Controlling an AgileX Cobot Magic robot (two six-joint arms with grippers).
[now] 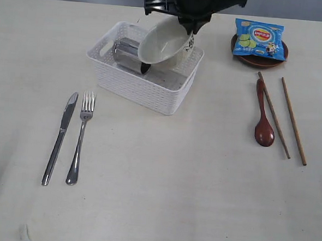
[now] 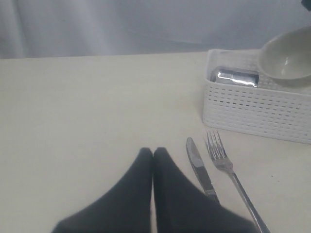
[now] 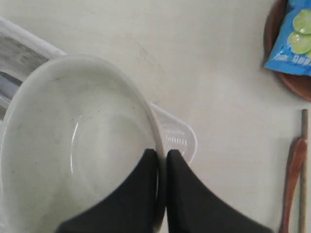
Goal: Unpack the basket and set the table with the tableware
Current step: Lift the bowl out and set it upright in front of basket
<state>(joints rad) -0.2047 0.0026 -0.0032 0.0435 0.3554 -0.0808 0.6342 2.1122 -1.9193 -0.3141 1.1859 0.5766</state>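
Note:
My right gripper [image 1: 189, 30] [image 3: 162, 154] is shut on the rim of the off-white bowl [image 1: 163, 40] [image 3: 73, 141] and holds it tilted above the white basket [image 1: 136, 83] [image 2: 252, 109]. The steel mug [image 1: 128, 55] [image 2: 235, 77] lies on its side inside the basket. On the table [image 1: 163, 180], left of the basket, lie the knife [image 1: 60, 137] [image 2: 199, 170] and fork [image 1: 80, 137] [image 2: 228, 170] side by side. At the right lie the red-brown spoon [image 1: 264, 115] [image 3: 291, 179] and two chopsticks [image 1: 284, 118]. My left gripper [image 2: 153, 151] is shut and empty, held up well away from the knife.
A blue chips packet [image 1: 259, 39] [image 3: 294, 39] rests on the small brown plate [image 1: 260, 60] at the back right. The right arm's black body [image 1: 195, 5] hangs over the basket's far side.

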